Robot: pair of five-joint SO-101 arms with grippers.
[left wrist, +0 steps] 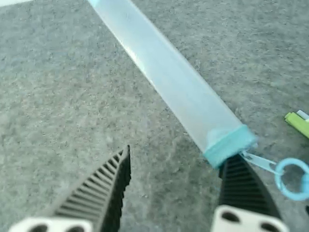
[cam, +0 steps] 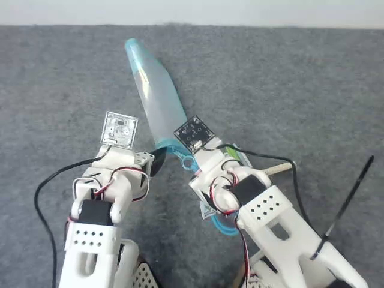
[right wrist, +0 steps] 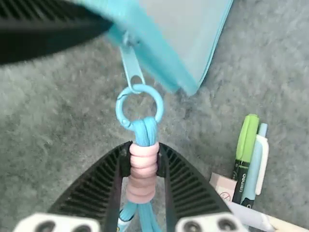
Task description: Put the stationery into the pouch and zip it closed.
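On the grey bench (cam: pixel 288 78) the pouch (cam: pixel 157 102) lies ahead of both arms. My left tool (left wrist: pixel 176 164) is spread, one finger against its teal end, so a tug could drag the pouch rather than run the zip. The pens (right wrist: pixel 244 159) lie outside beside it; zipping now would shut it empty. My right tool (right wrist: pixel 142 159) pinches the beaded cord (right wrist: pixel 143 169) on the zip ring (right wrist: pixel 139 104). Whether the mouth is open I cannot tell.

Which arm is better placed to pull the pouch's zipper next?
Right. Its end effector is shut on the pink-beaded strap hooked to the zipper ring; the left end effector is open beside the pouch.
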